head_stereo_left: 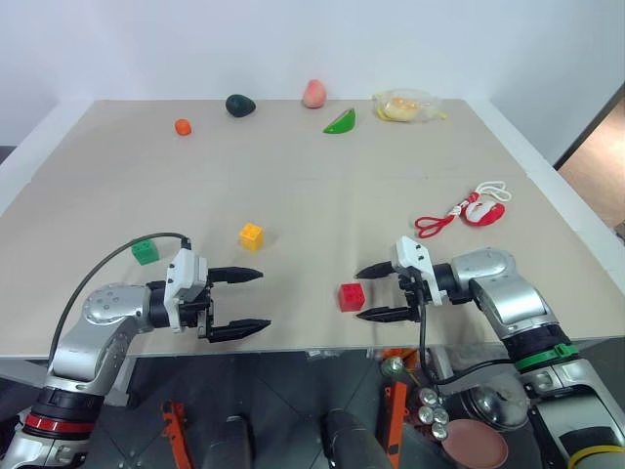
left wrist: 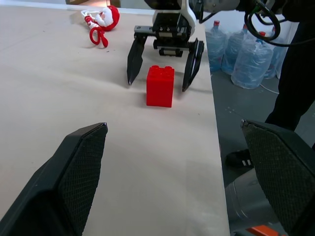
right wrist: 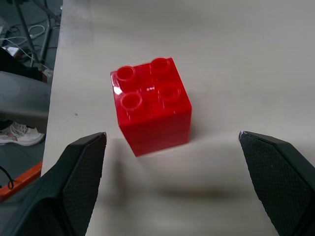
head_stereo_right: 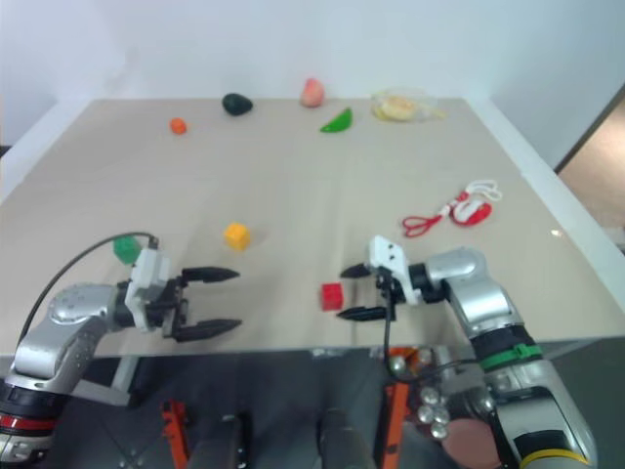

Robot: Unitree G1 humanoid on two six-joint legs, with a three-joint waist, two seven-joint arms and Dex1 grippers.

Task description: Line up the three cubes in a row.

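Note:
Near the table's front edge, a red cube (head_stereo_left: 352, 296) with a studded top sits just at the fingertips of my right gripper (head_stereo_left: 360, 294). That gripper is open and points left, one fingertip on either side of the cube's near corner, and holds nothing. In the right wrist view the red cube (right wrist: 152, 105) stands on the table apart from both fingers. A yellow cube (head_stereo_left: 251, 235) lies further back, left of centre. The green cube (head_stereo_left: 145, 251) sits at the left, behind my left arm. My left gripper (head_stereo_left: 264, 301) is open and empty and points right, facing the red cube.
A red round toy with white cord (head_stereo_left: 474, 210) lies at the right. Along the far edge are an orange ball (head_stereo_left: 183, 126), a dark avocado (head_stereo_left: 239, 105), a peach (head_stereo_left: 313, 94), a green slice (head_stereo_left: 340, 121) and a clear bag (head_stereo_left: 405, 106). My left gripper hovers close to the table's front edge (head_stereo_left: 312, 347), and my right gripper is down at the table top.

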